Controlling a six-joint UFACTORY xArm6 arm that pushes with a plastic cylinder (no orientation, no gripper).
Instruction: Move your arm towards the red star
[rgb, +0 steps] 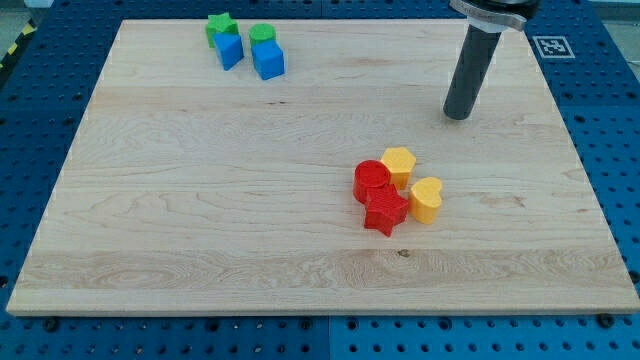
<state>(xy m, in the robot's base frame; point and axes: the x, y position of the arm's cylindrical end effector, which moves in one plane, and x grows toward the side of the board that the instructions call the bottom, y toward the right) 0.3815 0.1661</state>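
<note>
The red star (385, 212) lies on the wooden board (200, 200) right of centre, low in a cluster. A red cylinder (372, 181) touches it from above. A yellow hexagon (398, 164) sits at the cluster's top and a yellow heart (427, 199) at its right. My tip (458, 115) rests on the board at the upper right, above and to the right of the cluster, well apart from the red star.
At the view's top left, a green star (220, 27) and a green cylinder (262, 36) sit behind a blue block (230, 50) and a blue cube (268, 60). A blue pegboard surface (620, 150) surrounds the board.
</note>
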